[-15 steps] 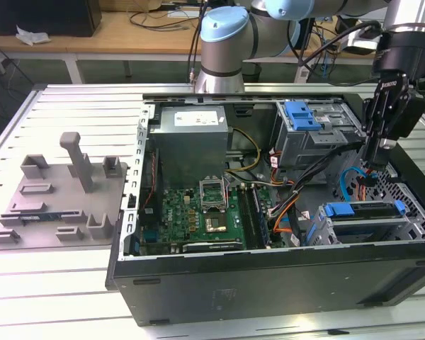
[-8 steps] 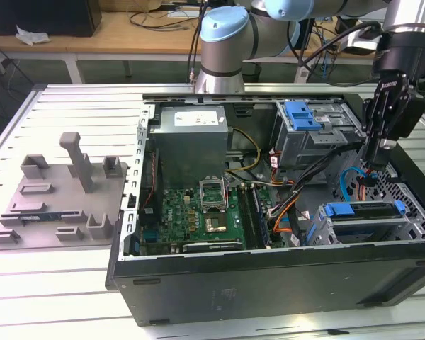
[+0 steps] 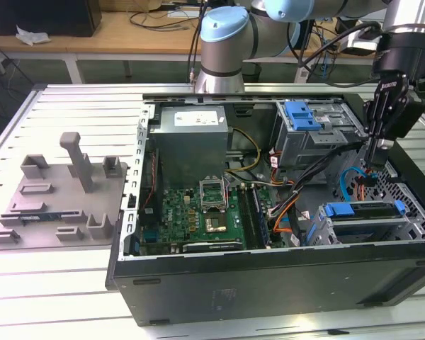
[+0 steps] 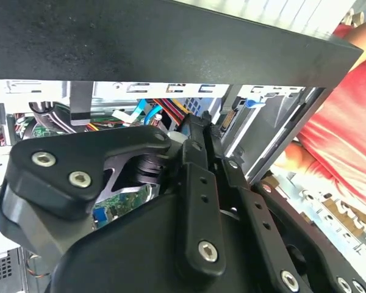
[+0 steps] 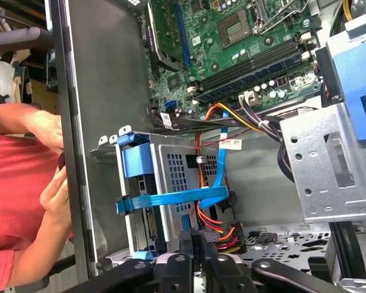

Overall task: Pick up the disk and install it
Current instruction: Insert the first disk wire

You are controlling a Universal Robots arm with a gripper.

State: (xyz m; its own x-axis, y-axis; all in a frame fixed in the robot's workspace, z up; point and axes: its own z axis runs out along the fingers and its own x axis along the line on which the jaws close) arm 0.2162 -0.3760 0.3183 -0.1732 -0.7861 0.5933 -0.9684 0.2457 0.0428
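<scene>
My gripper hangs inside the open computer case at the exterior view's right, its fingers slightly open and closing. It is just above the lower drive cage, close to a blue flat cable and orange wires. The disk shows as a dark end face between blue carrier pieces, slotted in that perforated cage under a blue tab. In the exterior view its edge lies along the cage top. In the second wrist view the gripper points into the case.
A second cage with a blue tab and a grey power supply stand at the back. The motherboard lies on the case floor. A person's arm in a red sleeve rests by the case wall. A grey fixture plate lies outside.
</scene>
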